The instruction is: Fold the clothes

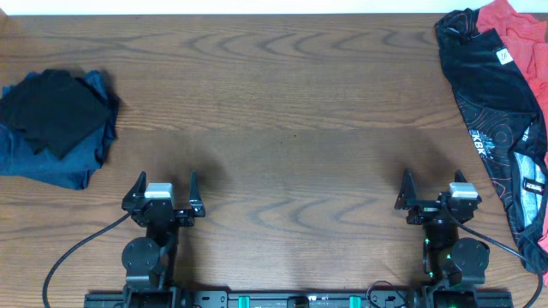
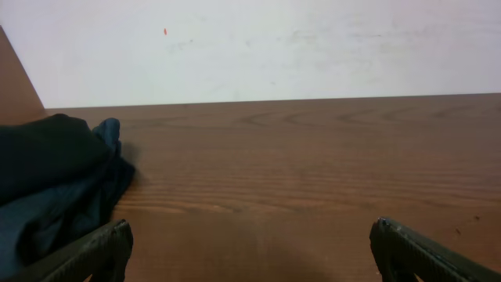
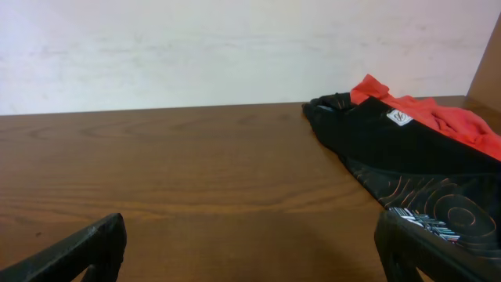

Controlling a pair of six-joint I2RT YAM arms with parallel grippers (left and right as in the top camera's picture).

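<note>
Brown wood surface (image 1: pixel 291 111), pale wall behind. My right pincer (image 1: pixel 434 181) and left pincer (image 1: pixel 166 181) are both spread and empty. The black jersey (image 1: pixel 492 111) lies crumpled ahead-right of the right pincer, against a coral-red shirt (image 1: pixel 522 34). I'd pinch one jersey edge cleanly and drag it centre.

Both arms are matt black. The left gripper (image 1: pixel 167 178) has two black, wedge-shaped jaws that taper to points, and a small silver-grey block (image 1: pixel 158 190) sits on its top. The right gripper (image 1: pixel 435 178) is built the same way. Behind each is a round black joint housing (image 1: pixel 141 255). A thin black cable (image 1: pixel 75 254) trails from the left arm, and a second one trails from the right. A green light (image 1: pixel 447 257) glows on the right arm, and more glow on the black rail (image 1: pixel 282 299).
</note>
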